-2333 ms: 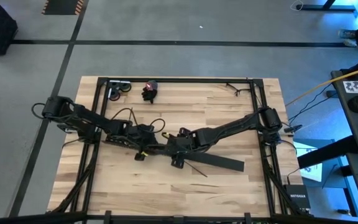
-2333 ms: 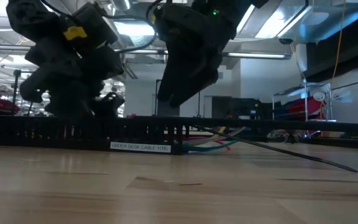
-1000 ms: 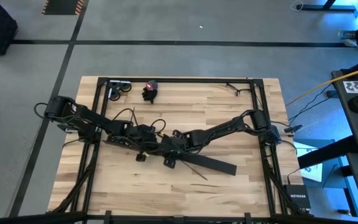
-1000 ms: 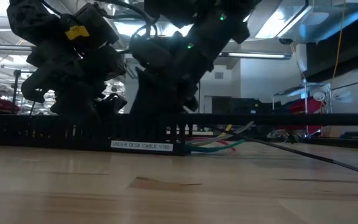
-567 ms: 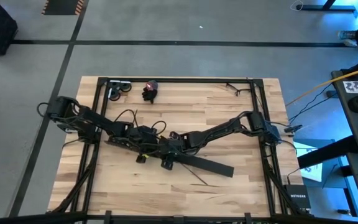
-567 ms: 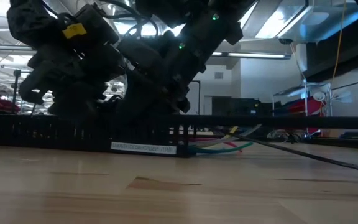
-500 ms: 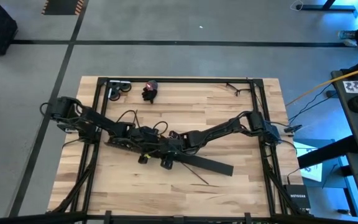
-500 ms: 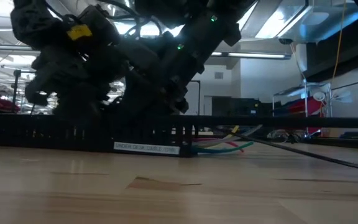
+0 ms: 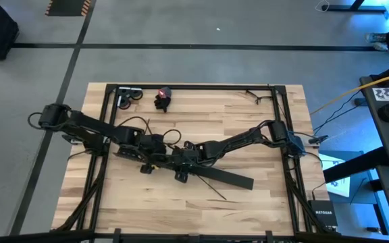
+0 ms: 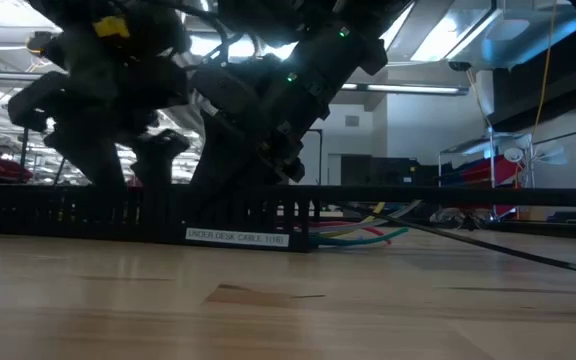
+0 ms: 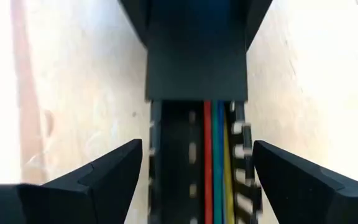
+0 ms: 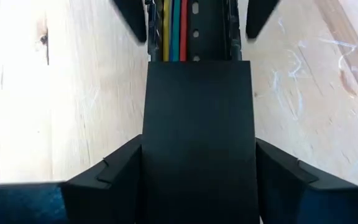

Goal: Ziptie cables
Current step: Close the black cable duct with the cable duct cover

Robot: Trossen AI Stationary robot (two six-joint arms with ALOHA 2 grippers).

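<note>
Cables [image 11: 216, 168] run straight between your left claw's [image 11: 194, 163] fingers: red, blue-green and yellow strands lying side by side in the black slotted tray [image 11: 173, 165], beneath the claw and along its line. The left fingers [image 11: 110, 171] stand wide, one on each side of the tray, and in the left wrist view you see a sliver of bare table [image 11: 73, 93] between the left-hand tip and the tray's wall, but none at the right-hand tip. That claw grips nothing.

Ahead of the left claw a flat black lid [image 11: 196, 59] covers the tray, and the cables pass under it. Your right claw [image 12: 197, 155] sits over that same lid [image 12: 197, 143], its fingers [image 12: 114, 168] set apart at the lid's two edges. You cannot tell from the right wrist view whether they press the lid or only flank it. Past the lid's far end the cables [image 12: 174, 28] show again in the tray [image 12: 210, 28], and the left claw's fingertips show there too, either side of it.

From above, the two claws [image 9: 152, 156] [image 9: 183, 162] meet near the middle of the table [image 9: 248, 209], facing each other along the tray [image 9: 225, 177]. In the low view, coloured cable ends [image 10: 363, 235] trail out of the tray [image 10: 118, 215] onto the wood, away from both claws.
</note>
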